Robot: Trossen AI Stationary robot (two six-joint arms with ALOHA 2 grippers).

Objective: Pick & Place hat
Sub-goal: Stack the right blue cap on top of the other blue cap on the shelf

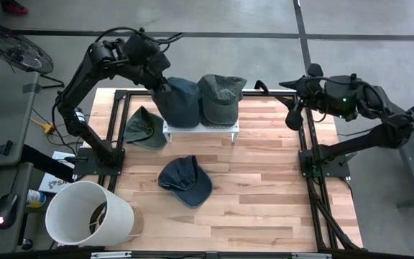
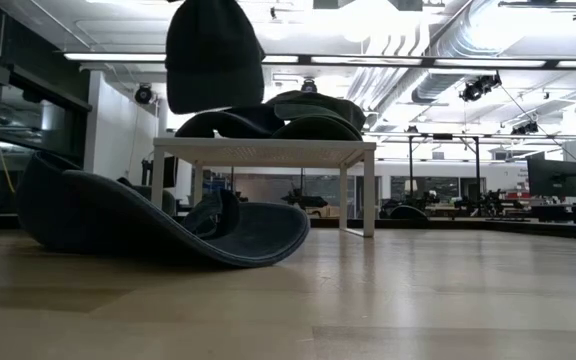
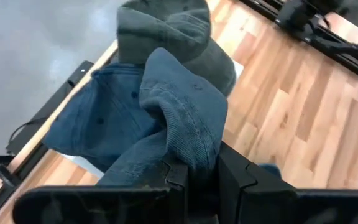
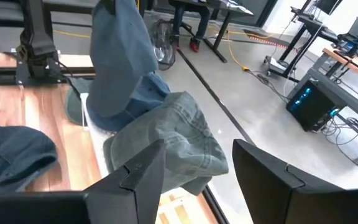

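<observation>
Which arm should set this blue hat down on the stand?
Left. Its end effector already grips the blue hat above the stand; the right end effector is open and off to the side.

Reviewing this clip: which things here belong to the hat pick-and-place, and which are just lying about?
Part of the job:
- left gripper, shut on the blue hat above the white stand
- grey-green hat on the stand
- dark blue hat and green hat on the table
- right gripper, open, waiting

Lying about:
- white bucket
</observation>
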